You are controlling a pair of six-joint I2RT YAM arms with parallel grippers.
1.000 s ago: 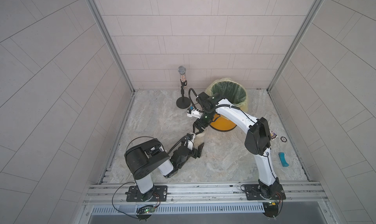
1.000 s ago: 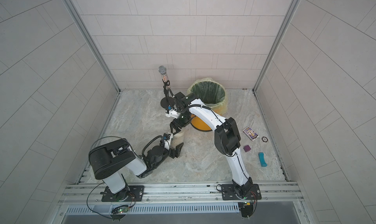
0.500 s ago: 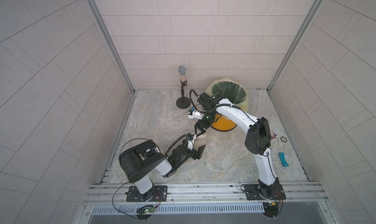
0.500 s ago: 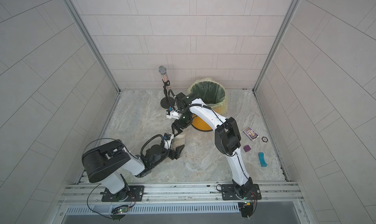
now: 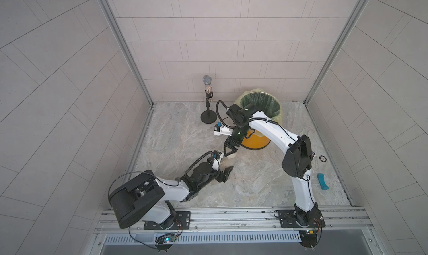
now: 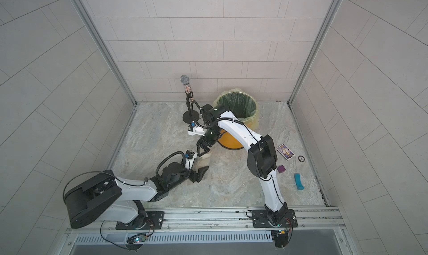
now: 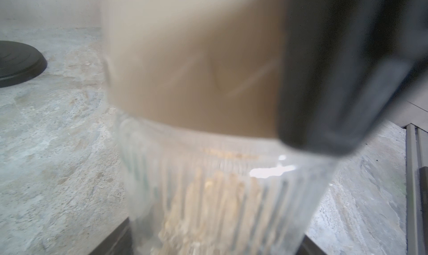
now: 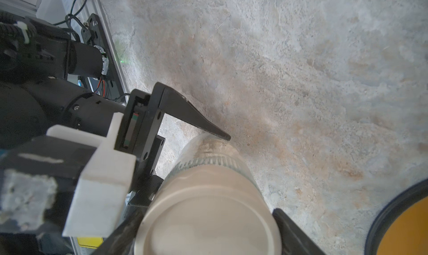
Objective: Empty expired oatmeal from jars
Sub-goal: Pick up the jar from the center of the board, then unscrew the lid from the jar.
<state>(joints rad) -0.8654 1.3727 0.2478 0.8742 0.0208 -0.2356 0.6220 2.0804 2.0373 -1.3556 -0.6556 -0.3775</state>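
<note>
Left end effector (image 5: 225,164) clamps the jar (image 8: 215,158), right end effector (image 5: 230,152) pinches its lid (image 8: 208,219), lower centre; a slack hold could tip it, spilling oatmeal (image 7: 208,207).

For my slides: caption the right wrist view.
Right claw grips the jar's cream lid; left claw holds its body; bin nearby.

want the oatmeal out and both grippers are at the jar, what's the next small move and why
Probably twist the lid off with the right gripper while the left gripper steadies the jar. The lid is still on, the oatmeal sits inside, and the bin stands nearby.
</note>
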